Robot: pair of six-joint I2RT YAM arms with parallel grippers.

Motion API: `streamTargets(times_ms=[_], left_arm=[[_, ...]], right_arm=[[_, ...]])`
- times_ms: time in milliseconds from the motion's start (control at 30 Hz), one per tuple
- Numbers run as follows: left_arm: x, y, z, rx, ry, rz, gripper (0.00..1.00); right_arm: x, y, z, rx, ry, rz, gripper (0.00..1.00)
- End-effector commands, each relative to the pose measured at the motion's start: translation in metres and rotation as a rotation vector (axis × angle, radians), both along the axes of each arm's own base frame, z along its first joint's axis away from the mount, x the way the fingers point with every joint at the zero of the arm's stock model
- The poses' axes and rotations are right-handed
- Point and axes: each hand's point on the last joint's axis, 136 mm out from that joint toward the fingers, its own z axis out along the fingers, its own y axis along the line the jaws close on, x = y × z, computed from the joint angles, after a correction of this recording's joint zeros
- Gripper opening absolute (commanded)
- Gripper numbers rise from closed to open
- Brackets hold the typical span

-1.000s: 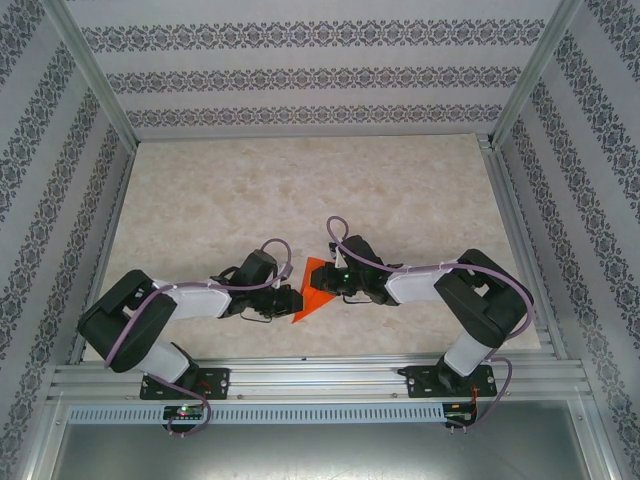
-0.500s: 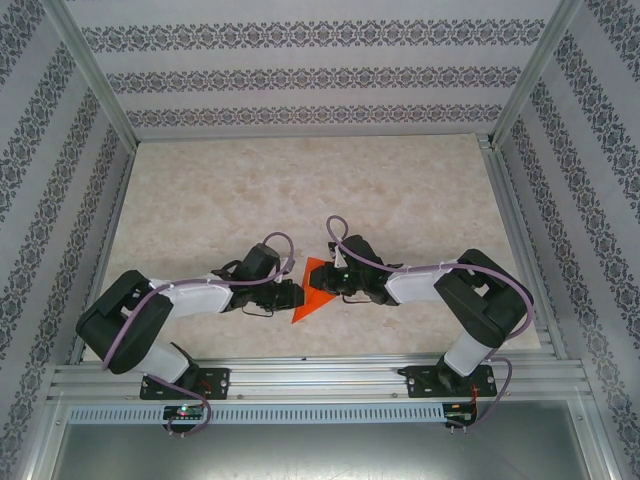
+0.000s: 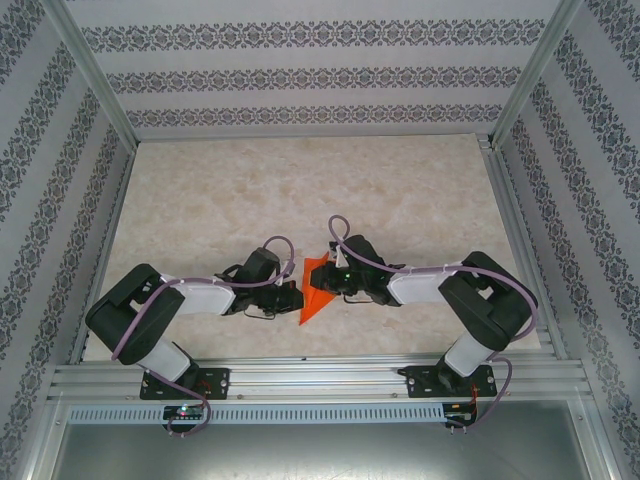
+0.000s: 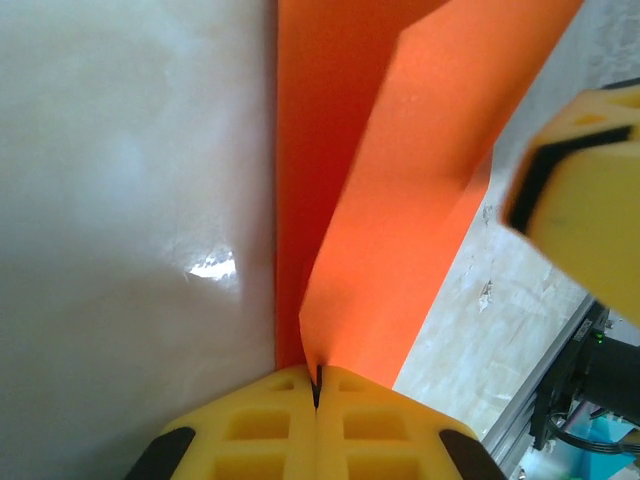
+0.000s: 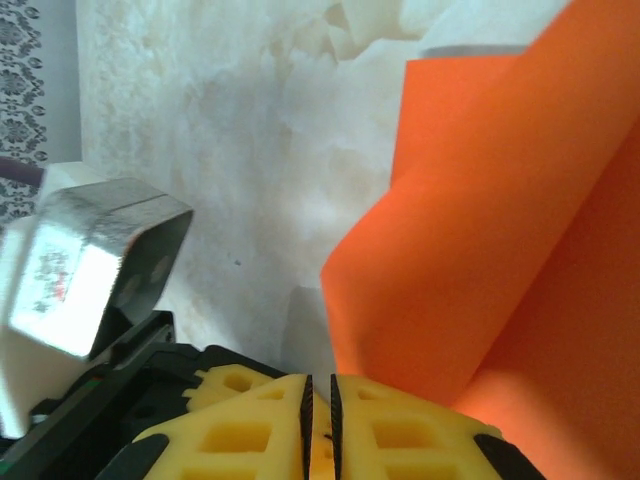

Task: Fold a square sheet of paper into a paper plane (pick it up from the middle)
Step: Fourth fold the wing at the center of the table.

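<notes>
The orange-red sheet of paper (image 3: 312, 303) lies near the table's front edge, folded into a narrow pointed wedge between the two arms. My left gripper (image 3: 297, 295) reaches it from the left. In the left wrist view this gripper (image 4: 318, 385) is shut, pinching the edge of a raised flap of the paper (image 4: 400, 200). My right gripper (image 3: 326, 283) sits at the paper's upper right side. In the right wrist view its jaws (image 5: 318, 395) stand almost together with a thin empty slit. The paper (image 5: 480, 250) curls up just right of them.
The marble-patterned table (image 3: 300, 190) stretches away behind the arms. Aluminium rails (image 3: 300, 372) run along the near edge, and patterned walls close in the sides. The left arm's silver and white wrist part (image 5: 90, 265) sits close to my right gripper.
My left gripper has closed on the paper's edge and its arm has edged right. The paper's lower tip has shifted slightly right. The right arm has stayed put.
</notes>
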Motion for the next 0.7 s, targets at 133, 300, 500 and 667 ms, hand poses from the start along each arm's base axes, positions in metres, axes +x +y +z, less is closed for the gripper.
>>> streamTargets(times_ms=[133, 300, 500, 667], left_arm=[[-0.002, 0.008, -0.012, 0.033, 0.040, 0.020, 0.00], [-0.001, 0.003, -0.007, 0.040, 0.028, -0.031, 0.01], [-0.004, 0.002, -0.010, 0.049, 0.039, -0.071, 0.01], [-0.007, 0.002, -0.014, 0.049, 0.053, -0.078, 0.01]], right_arm=[[-0.005, 0.004, 0.017, 0.010, -0.040, 0.031, 0.15], [-0.007, 0.012, 0.011, 0.010, -0.027, 0.041, 0.15], [0.000, 0.013, 0.000, -0.010, -0.015, 0.013, 0.15], [0.004, 0.010, -0.013, -0.043, 0.008, -0.009, 0.16]])
